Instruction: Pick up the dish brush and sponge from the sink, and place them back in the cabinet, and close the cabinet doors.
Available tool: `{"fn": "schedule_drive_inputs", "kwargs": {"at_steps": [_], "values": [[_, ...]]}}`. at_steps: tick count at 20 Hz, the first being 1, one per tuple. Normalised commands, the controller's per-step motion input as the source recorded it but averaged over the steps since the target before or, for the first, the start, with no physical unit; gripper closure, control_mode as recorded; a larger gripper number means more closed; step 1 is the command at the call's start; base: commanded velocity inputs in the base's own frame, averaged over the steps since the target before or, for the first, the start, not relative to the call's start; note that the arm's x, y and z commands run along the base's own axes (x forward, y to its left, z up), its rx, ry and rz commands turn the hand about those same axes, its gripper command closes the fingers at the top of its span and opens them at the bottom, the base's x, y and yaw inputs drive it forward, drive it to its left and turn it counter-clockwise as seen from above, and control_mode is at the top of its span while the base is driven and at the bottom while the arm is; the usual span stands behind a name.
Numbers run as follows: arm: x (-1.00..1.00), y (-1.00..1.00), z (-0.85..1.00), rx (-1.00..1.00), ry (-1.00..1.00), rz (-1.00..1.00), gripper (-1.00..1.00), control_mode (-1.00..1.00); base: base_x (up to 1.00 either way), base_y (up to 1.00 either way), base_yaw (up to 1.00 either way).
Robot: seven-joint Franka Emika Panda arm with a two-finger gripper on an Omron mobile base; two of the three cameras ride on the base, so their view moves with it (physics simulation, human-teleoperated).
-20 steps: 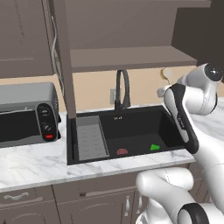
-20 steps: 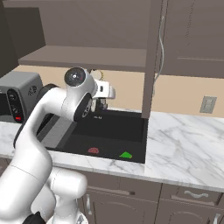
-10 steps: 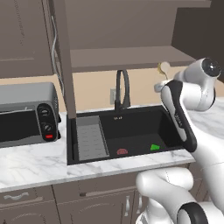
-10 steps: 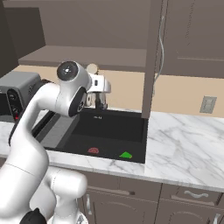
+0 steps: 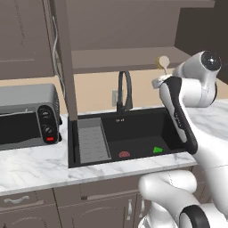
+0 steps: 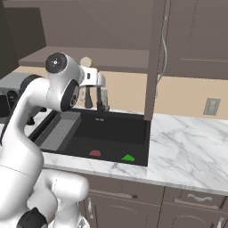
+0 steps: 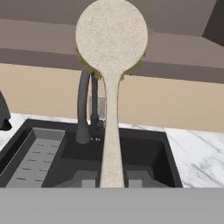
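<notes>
The cabinet [image 5: 129,58] shelf is left bare along its front, so passage onto it is allowed above the sink [image 5: 133,133]. The way is narrowed on one side by the open cabinet door [image 5: 66,75], seen edge-on, and from below by the arched faucet [image 5: 124,91]. In the basin, room is taken by the ribbed tray [image 5: 92,140], the red drain [image 5: 124,154] and the sponge [image 5: 157,150].

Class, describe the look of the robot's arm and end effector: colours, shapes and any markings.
The arm is glossy white with rounded, tube-like links, dark joint bands and a dark round cap at its wrist. The end effector has two small dark grey fingertips. No cables are visible, but there is faint lettering on the forearm's dark band.
</notes>
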Motion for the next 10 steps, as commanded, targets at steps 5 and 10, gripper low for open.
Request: {"fn": "schedule_drive_inputs", "kwargs": {"at_steps": [5,10], "values": [[0.0,0.45,0.24,-0.04,0.0,0.0,1.0,-1.0,0.0,0.0,0.0],[0.0,0.37,0.28,-0.02,0.0,0.0,1.0,-1.0,0.0,0.0,0.0]]}}
